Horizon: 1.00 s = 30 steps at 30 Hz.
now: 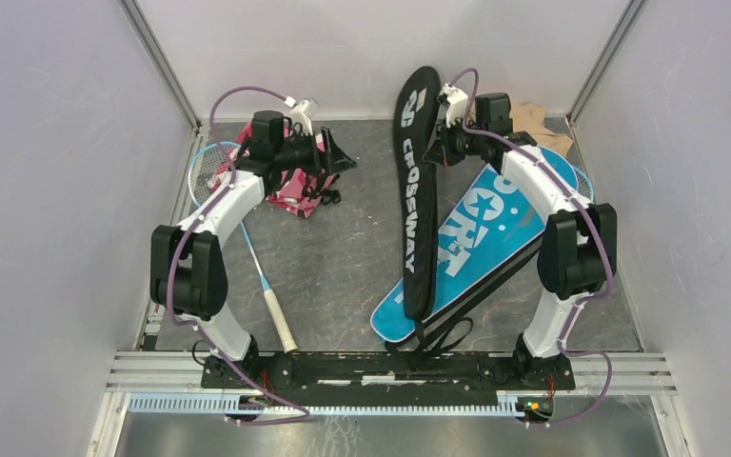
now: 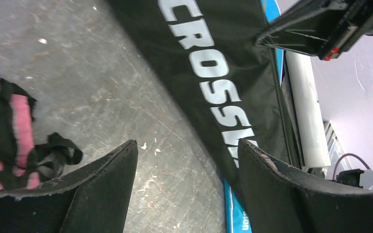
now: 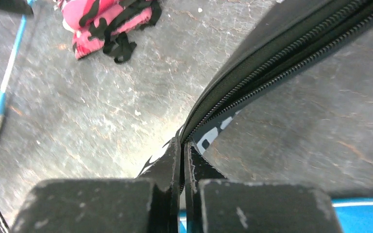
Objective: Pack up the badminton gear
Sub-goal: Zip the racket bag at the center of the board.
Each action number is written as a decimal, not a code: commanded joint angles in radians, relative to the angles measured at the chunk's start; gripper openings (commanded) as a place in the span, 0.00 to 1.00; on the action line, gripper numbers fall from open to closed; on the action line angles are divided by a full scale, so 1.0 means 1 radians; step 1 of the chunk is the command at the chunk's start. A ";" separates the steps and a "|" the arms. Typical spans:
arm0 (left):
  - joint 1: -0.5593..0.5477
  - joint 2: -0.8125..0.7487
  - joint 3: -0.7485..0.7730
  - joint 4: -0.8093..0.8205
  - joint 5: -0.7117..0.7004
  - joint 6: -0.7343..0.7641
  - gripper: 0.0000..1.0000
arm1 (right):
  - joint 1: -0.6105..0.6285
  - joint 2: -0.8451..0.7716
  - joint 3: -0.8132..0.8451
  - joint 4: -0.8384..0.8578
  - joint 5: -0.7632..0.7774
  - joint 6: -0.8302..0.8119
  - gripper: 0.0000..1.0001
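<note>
Far left, a racket [image 1: 265,283] lies uncovered. The left gripper [image 2: 187,155] hovers just beside the pink camouflage cloth [image 1: 295,190], jaws wide and empty. The right gripper [image 3: 182,145] is pinched tight on the zipper edge of the black CROSSWAY cover [image 1: 417,190], which hangs partly over the blue SPORT cover [image 1: 481,233]. Judged step: opening that cover. The next move calls for bringing the left gripper to it.

Two racket-shaped covers are in view: one black "CROSSWAY" cover [image 1: 417,190] and one blue "SPORT" cover [image 1: 481,233]. One thin-framed racket [image 1: 280,322] is in plain sight at the left. A sliver of light-blue frame past the blue cover's far right edge may be a second, but too little shows to count it. There are two cloths, one pink camouflage cloth [image 1: 295,193] and one beige cloth [image 1: 535,118]. Two robot arms reach in, a left arm [image 1: 217,205] and a right arm [image 1: 544,183].
</note>
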<state>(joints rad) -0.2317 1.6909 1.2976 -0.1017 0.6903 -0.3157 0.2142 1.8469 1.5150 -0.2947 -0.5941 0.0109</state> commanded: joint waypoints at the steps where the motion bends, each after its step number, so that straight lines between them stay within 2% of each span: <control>1: 0.044 -0.063 0.067 0.000 0.030 0.047 0.80 | 0.005 -0.077 0.155 -0.243 -0.003 -0.245 0.00; 4: 0.058 -0.073 0.095 -0.011 0.062 0.109 0.79 | 0.033 -0.106 0.208 -0.365 0.041 -0.388 0.00; 8: 0.066 -0.071 0.162 -0.068 0.090 0.154 0.79 | 0.065 -0.148 0.235 -0.447 0.078 -0.491 0.00; 18: 0.077 -0.107 0.194 -0.070 0.087 0.144 0.78 | 0.084 -0.166 0.372 -0.479 0.091 -0.500 0.00; 24: 0.077 -0.145 0.233 -0.169 0.100 0.380 0.78 | 0.108 -0.183 0.375 -0.559 0.073 -0.650 0.00; 30: 0.077 -0.221 0.268 -0.315 0.156 0.631 0.81 | 0.160 -0.209 0.303 -0.591 0.105 -0.764 0.00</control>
<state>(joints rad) -0.1581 1.5650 1.5040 -0.3119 0.7727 0.0628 0.3412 1.7111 1.8313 -0.9058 -0.4866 -0.6510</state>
